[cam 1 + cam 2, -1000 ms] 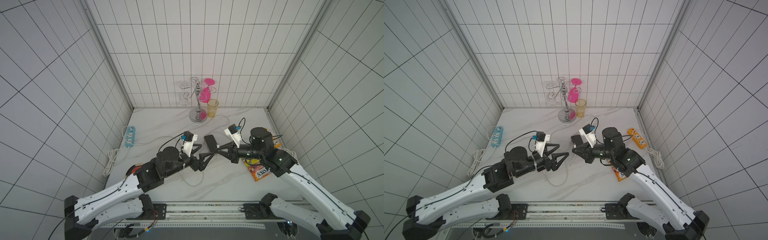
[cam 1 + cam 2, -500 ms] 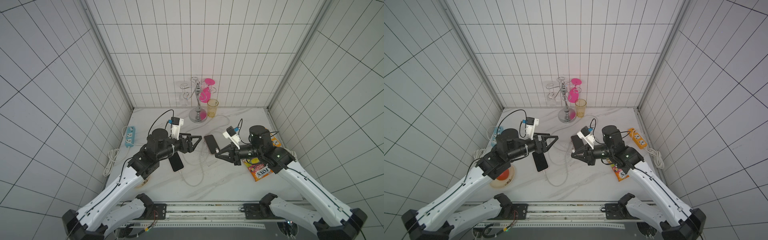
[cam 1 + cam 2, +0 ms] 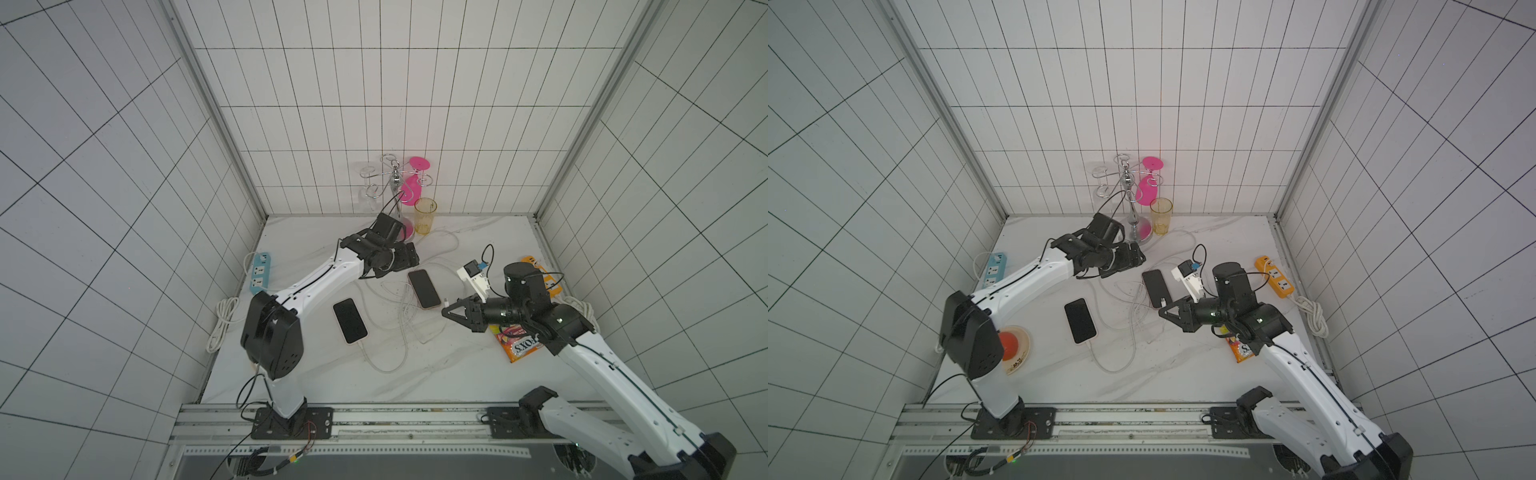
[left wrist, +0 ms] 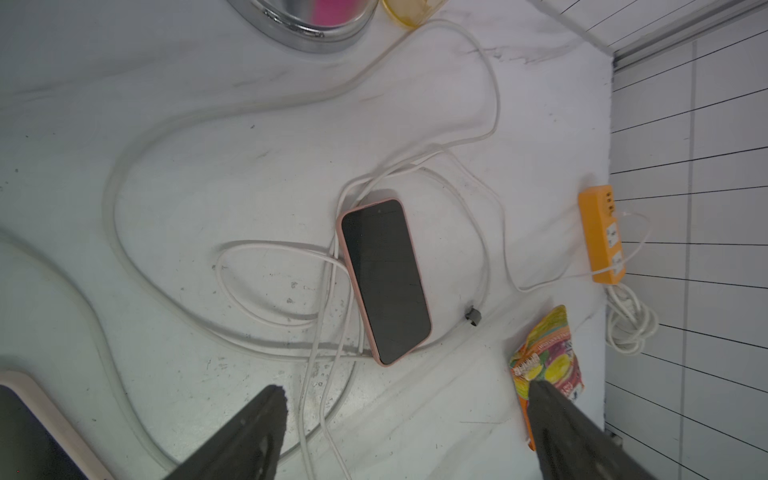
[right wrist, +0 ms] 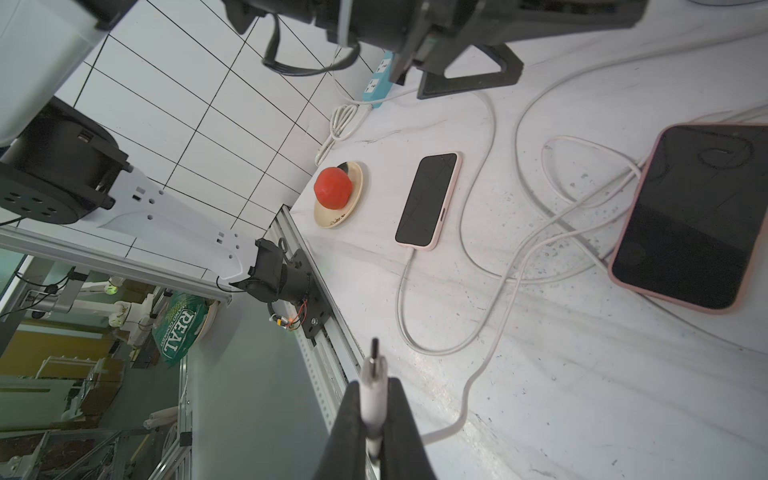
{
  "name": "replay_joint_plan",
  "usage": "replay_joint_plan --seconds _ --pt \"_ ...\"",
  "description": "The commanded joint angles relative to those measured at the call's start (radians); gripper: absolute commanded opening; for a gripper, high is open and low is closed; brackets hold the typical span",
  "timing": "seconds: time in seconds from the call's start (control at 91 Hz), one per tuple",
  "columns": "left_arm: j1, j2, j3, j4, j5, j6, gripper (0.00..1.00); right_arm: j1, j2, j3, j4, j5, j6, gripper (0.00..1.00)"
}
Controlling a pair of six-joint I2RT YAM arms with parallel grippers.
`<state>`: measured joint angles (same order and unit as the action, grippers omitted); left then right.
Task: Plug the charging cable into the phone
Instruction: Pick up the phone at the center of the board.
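Note:
A phone (image 3: 424, 289) (image 3: 1155, 286) in a pink case lies screen up on loops of white cable at mid table; nothing is plugged into it. In the left wrist view the phone (image 4: 384, 282) lies just ahead of my open left gripper (image 4: 405, 395), which hovers over the table behind it (image 3: 409, 258). My right gripper (image 3: 445, 309) (image 5: 372, 386) is shut on the white plug of the charging cable (image 5: 374, 365), right of the phone, metal tip sticking out. A second phone (image 3: 350, 320) (image 5: 428, 201) lies nearer the front with a cable in its end.
A metal glass rack (image 3: 395, 187) with a pink glass and a yellow cup (image 3: 424, 214) stand at the back. A blue power strip (image 3: 260, 272) lies left, an orange one (image 3: 1275, 276) right, with a snack packet (image 3: 519, 343). A plate with a tomato (image 3: 1013, 347) sits front left.
My left arm has swung from the middle of the table to the back by the glass rack and its jaws have opened wider. The right gripper has drawn back slightly with the plug.

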<state>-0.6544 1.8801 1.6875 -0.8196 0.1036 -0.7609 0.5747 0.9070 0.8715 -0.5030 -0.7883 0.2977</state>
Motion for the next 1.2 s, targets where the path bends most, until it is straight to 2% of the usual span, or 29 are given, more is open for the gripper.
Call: replay_joint_plan --seconds 0.0,0.099,0.198,0.418,0.847,1.187 --pt "-0.070 0.186 0.216 -0.193 -0.114 -0.012 0.92 -0.010 -0.044 -0.020 -0.020 0.015 0.019 0.00" --pt "-0.097 0.385 0.454 -0.378 -0.166 -0.045 0.92 -0.014 -0.058 -0.023 -0.024 0.013 0.024 0.00" --pt "-0.116 0.490 0.564 -0.465 -0.220 -0.094 0.93 -0.016 -0.060 -0.016 -0.031 0.008 0.020 0.00" --pt "-0.125 0.528 0.576 -0.440 -0.255 -0.166 0.94 -0.016 -0.046 -0.009 -0.031 -0.006 0.023 0.00" --pt "-0.156 0.663 0.693 -0.440 -0.275 -0.148 0.96 -0.016 -0.020 -0.007 -0.019 -0.032 0.031 0.00" --pt "-0.169 0.706 0.701 -0.422 -0.302 -0.142 0.97 -0.016 -0.020 -0.037 0.019 -0.037 0.048 0.00"
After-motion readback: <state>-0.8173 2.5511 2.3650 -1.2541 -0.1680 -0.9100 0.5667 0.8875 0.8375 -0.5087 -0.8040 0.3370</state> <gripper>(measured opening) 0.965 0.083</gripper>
